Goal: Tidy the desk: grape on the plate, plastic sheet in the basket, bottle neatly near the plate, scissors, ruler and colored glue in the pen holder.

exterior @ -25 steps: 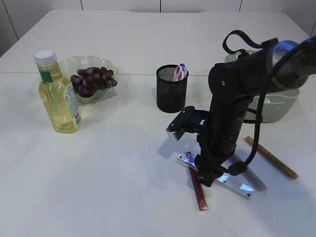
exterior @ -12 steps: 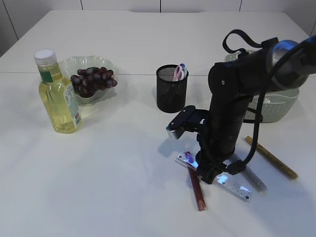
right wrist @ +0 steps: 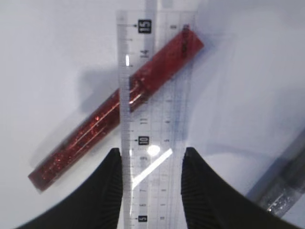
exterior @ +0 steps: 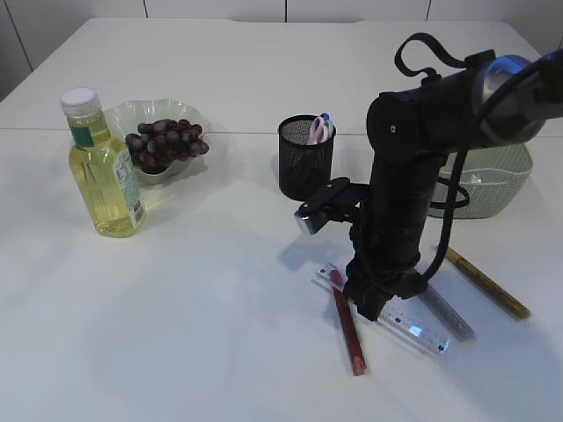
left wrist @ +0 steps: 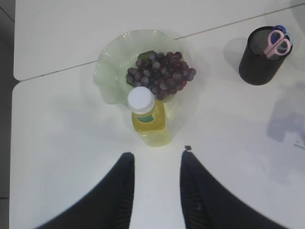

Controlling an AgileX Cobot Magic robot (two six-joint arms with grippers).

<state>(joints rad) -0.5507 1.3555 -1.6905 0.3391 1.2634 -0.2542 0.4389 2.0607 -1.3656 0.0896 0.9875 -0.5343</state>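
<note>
My right gripper [exterior: 369, 308] [right wrist: 152, 164] points down over the clear ruler [exterior: 413, 327] [right wrist: 152, 95], its fingers against both long edges. The ruler lies across a red glitter glue stick [exterior: 350, 334] [right wrist: 86, 138]. A silver glue stick [exterior: 447, 312] [right wrist: 286, 186] and a gold one [exterior: 488, 283] lie to the right. The pink scissors [exterior: 318, 129] [left wrist: 278, 43] stand in the black mesh pen holder [exterior: 305, 163] [left wrist: 259, 62]. The grapes [exterior: 165, 142] [left wrist: 159, 74] lie on the green plate [exterior: 132, 114] [left wrist: 109, 76], with the oil bottle [exterior: 104, 176] [left wrist: 148, 119] upright beside it. My left gripper [left wrist: 157, 162] is open and empty, high above the bottle.
A pale green basket [exterior: 493, 189] stands at the right, behind my right arm; I cannot tell what is in it. The left arm is outside the exterior view. The white table's seam runs behind the plate and the pen holder.
My right gripper has stayed about where it was and closed on the ruler. The ruler and the glue sticks lie about where they were.
</note>
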